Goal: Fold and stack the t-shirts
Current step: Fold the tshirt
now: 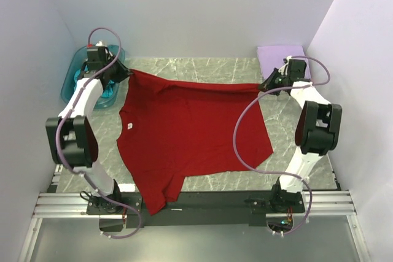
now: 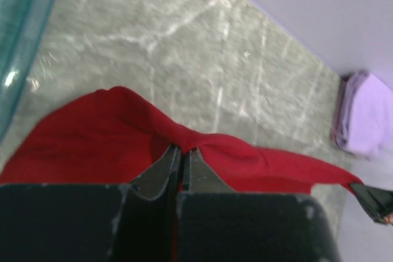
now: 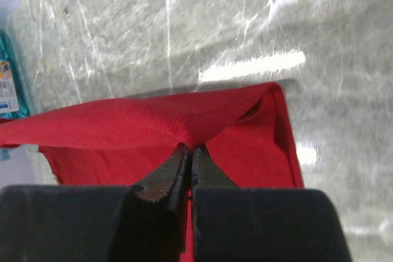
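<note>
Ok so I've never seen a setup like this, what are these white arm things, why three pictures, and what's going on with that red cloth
These are two robot arms bolted at the near edge of a marble-patterned table. The wide picture comes from a fixed camera above and behind them. The other two come from small cameras on each wrist, looking past that arm's own black fingers.

On the table lies a deep red t-shirt, spread mostly flat. The left gripper and the right gripper are each shut on the shirt's far edge, one at each end, lifting it a little.

At the back right corner sits a folded lavender cloth. At the back left stands a translucent blue-green plastic tub behind the left arm.
</note>
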